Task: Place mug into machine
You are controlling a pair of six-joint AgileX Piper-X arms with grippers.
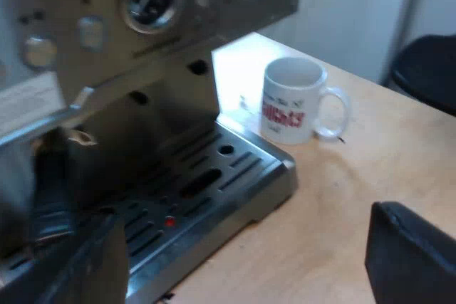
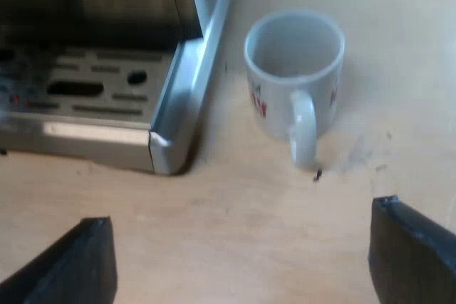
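A white mug (image 1: 292, 101) with red print stands upright and empty on the wooden table, just beside the corner of the espresso machine's drip tray (image 1: 235, 176). My left gripper (image 1: 249, 268) is open, low over the table near the tray's edge, a good way short of the mug. In the right wrist view the mug (image 2: 296, 69) has its handle (image 2: 303, 129) turned toward me. My right gripper (image 2: 242, 272) is open above the bare table short of the handle, with nothing between its fingers.
The espresso machine (image 1: 142, 5) has a gauge and knobs above the slotted metal drip tray (image 2: 107, 90). A dark part (image 1: 50, 197) hangs under the machine's head. A black seat (image 1: 427, 69) stands beyond the table's edge. Wooden tabletop (image 2: 235, 204) lies around the mug.
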